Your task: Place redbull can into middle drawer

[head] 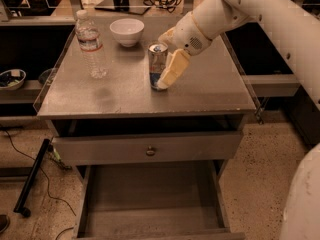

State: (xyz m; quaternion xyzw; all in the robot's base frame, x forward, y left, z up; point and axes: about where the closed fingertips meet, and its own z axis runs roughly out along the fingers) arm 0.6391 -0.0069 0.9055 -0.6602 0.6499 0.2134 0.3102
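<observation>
The redbull can (156, 63) stands upright on the grey cabinet top (210, 91), near its middle. My gripper (164, 75) reaches in from the upper right and straddles the can. One cream finger (172, 69) lies along the can's right side and the other is mostly hidden behind it. The jaws look open around the can, which still rests on the top. The middle drawer (150, 204) is pulled out below, and its flat floor is bare.
A clear water bottle (90, 44) stands at the left of the top and a white bowl (127, 31) at the back. A closed drawer front with a round knob (150, 150) sits above the open drawer. Cables (30, 184) lie on the floor at left.
</observation>
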